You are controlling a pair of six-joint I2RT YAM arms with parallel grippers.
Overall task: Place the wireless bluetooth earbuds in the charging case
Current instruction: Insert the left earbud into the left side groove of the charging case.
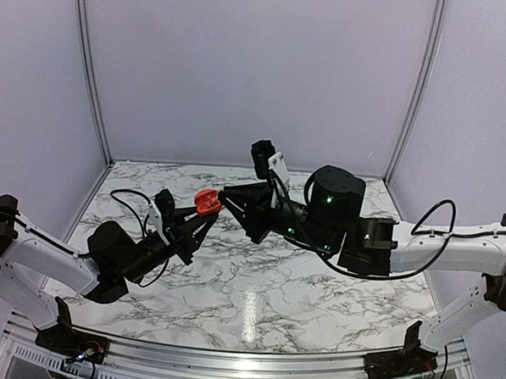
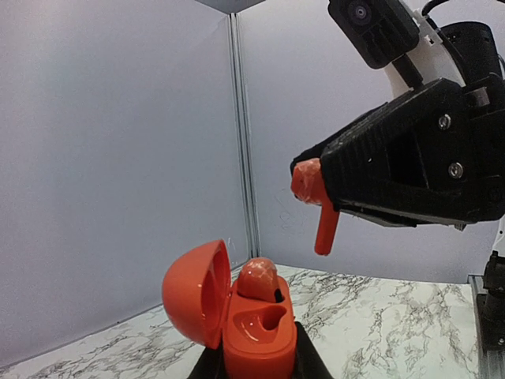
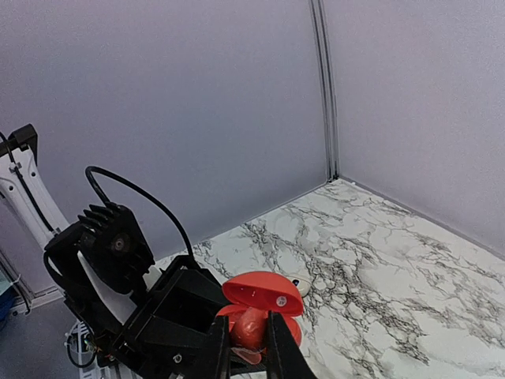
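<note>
Red plastic against grey walls: the left gripper [image 1: 206, 212] is clamped on the base of the charging case [image 2: 256, 343] and holds it up over the marble table [image 1: 256, 283]. The hinged lid [image 2: 196, 294] is swung open to one side. The right gripper [image 3: 246, 351] hangs just beyond, its jaws pinched shut on the bulb of one of the wireless bluetooth earbuds [image 2: 319, 207].

In the left wrist view, the other earbud [image 2: 256, 278] sits in the far well of the case. The near well [image 2: 267, 320] lies bare and open to the air. The held earbud hangs above that well and off to the right arm's side, clear of the case and touching nothing but the fingers. Its stem points almost straight down, so its long axis runs close to vertical and is aimed roughly at the mouth of the case.

The right arm carries the piece and is plainly the one to close the gap, while the left arm serves as the stand. By this reading the task is about half done. The next move looks like a short travel across and down into the near well, and the stem will probably need turning to suit the well's shape. A small white object [image 3: 298, 282] with a dark spot lies on the marble beyond the case, apart from both arms.
</note>
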